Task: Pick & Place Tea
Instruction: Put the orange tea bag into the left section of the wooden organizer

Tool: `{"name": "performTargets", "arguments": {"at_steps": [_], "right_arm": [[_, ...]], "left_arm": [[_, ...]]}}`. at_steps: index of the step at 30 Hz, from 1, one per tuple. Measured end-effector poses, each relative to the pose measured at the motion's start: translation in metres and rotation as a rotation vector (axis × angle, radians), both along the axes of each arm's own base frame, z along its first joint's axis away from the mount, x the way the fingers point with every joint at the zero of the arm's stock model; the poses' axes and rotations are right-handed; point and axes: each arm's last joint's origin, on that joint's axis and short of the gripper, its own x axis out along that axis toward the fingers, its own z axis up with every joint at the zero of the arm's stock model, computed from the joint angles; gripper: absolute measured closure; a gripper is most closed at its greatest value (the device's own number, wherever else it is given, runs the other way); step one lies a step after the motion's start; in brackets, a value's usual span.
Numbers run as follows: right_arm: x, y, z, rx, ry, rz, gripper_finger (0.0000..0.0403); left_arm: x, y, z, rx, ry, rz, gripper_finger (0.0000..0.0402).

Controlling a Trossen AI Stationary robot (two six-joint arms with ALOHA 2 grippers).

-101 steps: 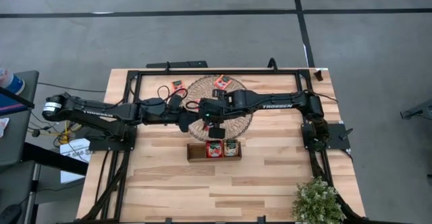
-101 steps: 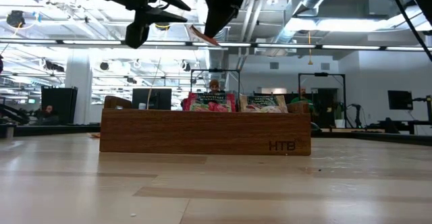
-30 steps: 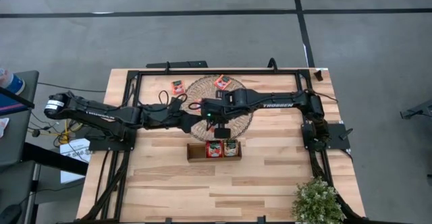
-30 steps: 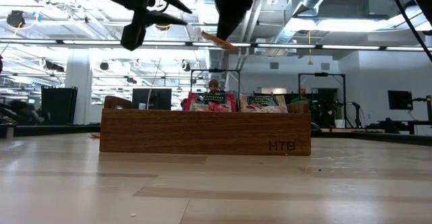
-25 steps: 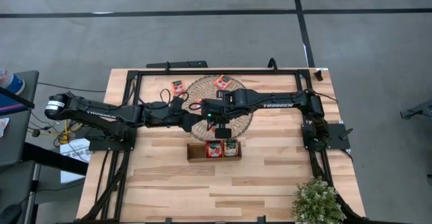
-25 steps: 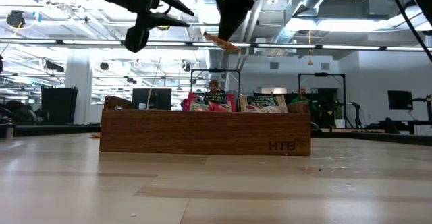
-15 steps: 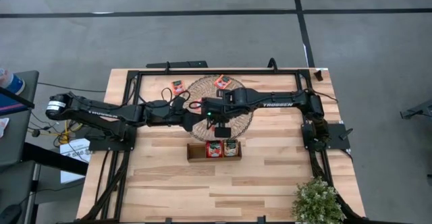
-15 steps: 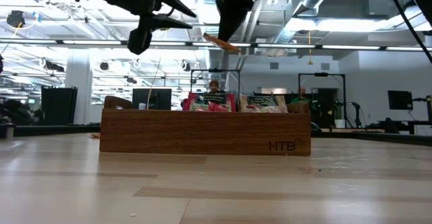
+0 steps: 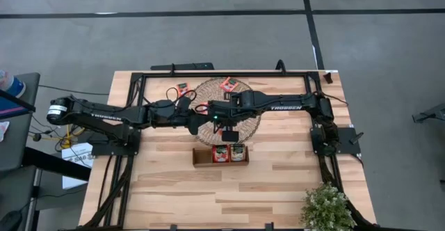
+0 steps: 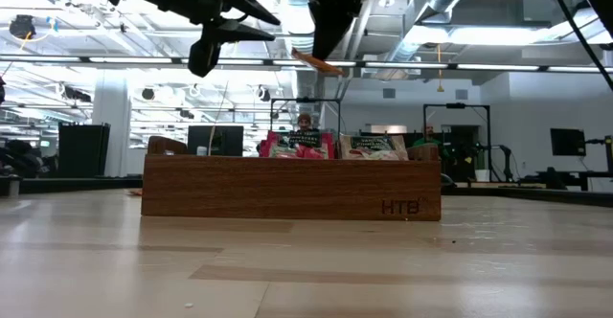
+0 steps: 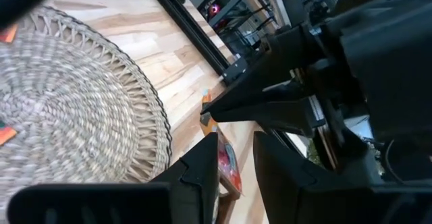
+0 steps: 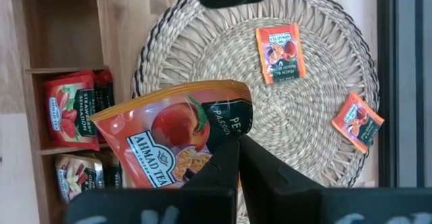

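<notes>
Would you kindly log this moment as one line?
right gripper: shut on tea sachet | above mat beside tray | left gripper: empty

Both dark six-joint arms reach to table centre, wrists nearly meeting; right two-finger gripper [image 12: 237, 158] raised, fingers pinched tight on an orange tea sachet [image 12: 177, 140]; left two-finger gripper [image 11: 236, 166] raised beside it, fingers slightly parted, nothing between them.
</notes>
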Motion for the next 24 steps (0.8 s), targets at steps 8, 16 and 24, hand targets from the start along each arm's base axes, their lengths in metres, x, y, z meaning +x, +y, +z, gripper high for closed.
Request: {"name": "performTargets", "arguments": {"at_steps": [8,16,24], "right_arm": [[-0.001,0.000,-0.001,-0.008,0.013,0.004,0.0403],[0.005,0.008,0.000,-0.003,-0.042,0.050,0.0403],[0.006,0.010,0.005,0.034,-0.079,0.103,0.0403]], "left_arm": [[-0.002,-0.001,-0.009,-0.028,-0.003,-0.007,0.0315],[-0.009,-0.005,-0.032,-0.128,0.107,-0.086,0.0315],[-0.006,-0.005,-0.023,-0.123,0.007,-0.092,0.0315]]}}
